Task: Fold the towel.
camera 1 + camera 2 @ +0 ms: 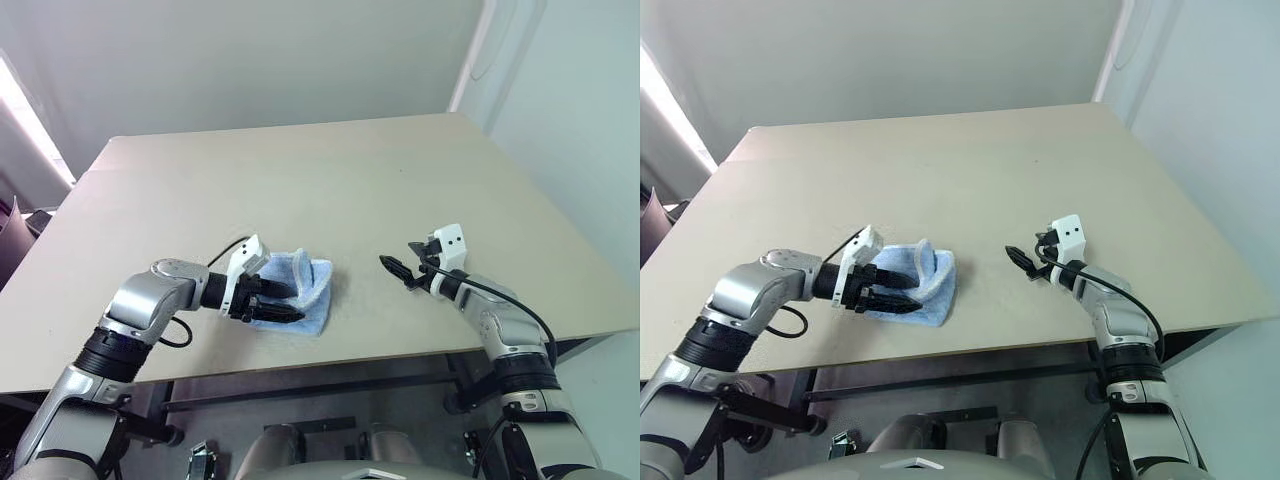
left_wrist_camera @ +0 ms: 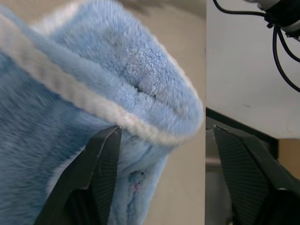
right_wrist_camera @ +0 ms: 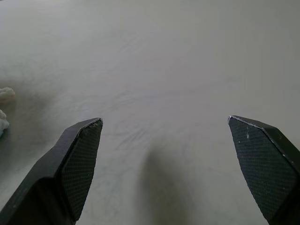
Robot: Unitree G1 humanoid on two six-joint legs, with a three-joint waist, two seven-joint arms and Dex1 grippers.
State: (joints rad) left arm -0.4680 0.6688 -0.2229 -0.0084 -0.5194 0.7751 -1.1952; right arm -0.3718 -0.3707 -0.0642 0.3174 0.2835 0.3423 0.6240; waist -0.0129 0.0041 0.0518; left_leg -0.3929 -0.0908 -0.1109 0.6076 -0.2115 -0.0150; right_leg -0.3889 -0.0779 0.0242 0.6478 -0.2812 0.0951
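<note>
Already doubled over, the towel (image 1: 300,288) lies near the table's (image 1: 300,180) front edge; top flap bulges, needs flattening. Left gripper (image 1: 288,300) spread over it, right gripper (image 1: 398,270) spread, empty

place: looks to me like a lab or test room, not a home
table (image 1: 300,180): i see one plain beige top, nearly bare, on a dark metal frame
walls (image 1: 250,60): bare and pale grey-white, with a white pipe (image 1: 472,55) up the far corner
light: bright strip (image 1: 25,115) at my left edge
clutter: only some dark gear (image 1: 20,225) beside the table's left side
</note>
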